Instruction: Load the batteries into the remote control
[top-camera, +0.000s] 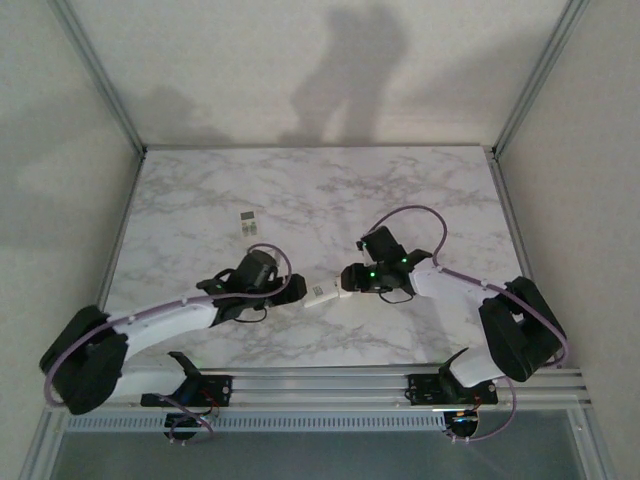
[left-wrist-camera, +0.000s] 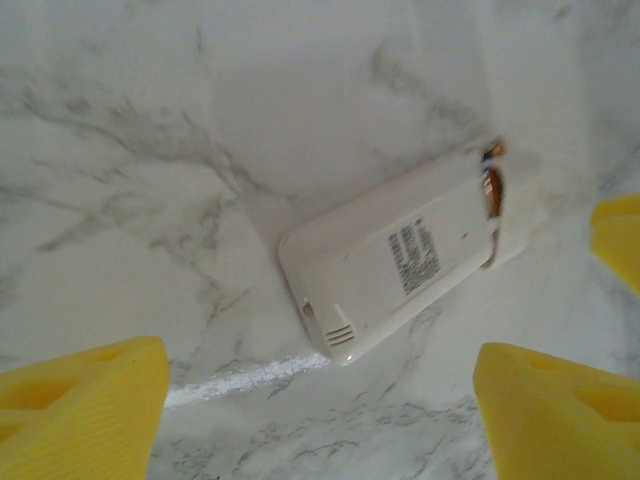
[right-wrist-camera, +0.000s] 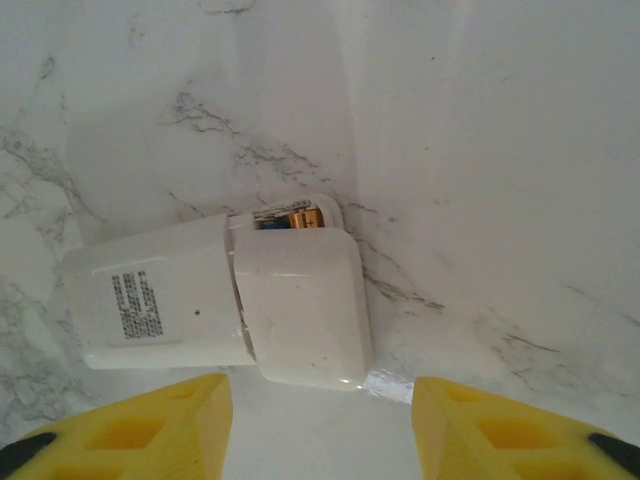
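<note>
On the marble bench (top-camera: 420, 190) we see the left pincer (left-wrist-camera: 320, 360) spread wide and the right pincer (right-wrist-camera: 322, 385) spread too, each holding nothing. The remote control (top-camera: 320, 294) lies back up at mid-frame between them, a battery (right-wrist-camera: 300, 217) showing in its recess. Both arms reach in low from the bottom corners.

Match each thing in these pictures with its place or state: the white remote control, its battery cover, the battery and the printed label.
Things
1. white rectangular plastic remote control
2. white plastic battery cover
3. slim orange-ended battery
4. dark printed label

Places or states
A. peeking through a gap at the remote's end
B. on the middle of the remote's back
C. lying face down on the grey-veined marble table
D. laid over the remote's end, not quite shut

Pairs: 1-C, 2-D, 3-A, 4-B
</note>
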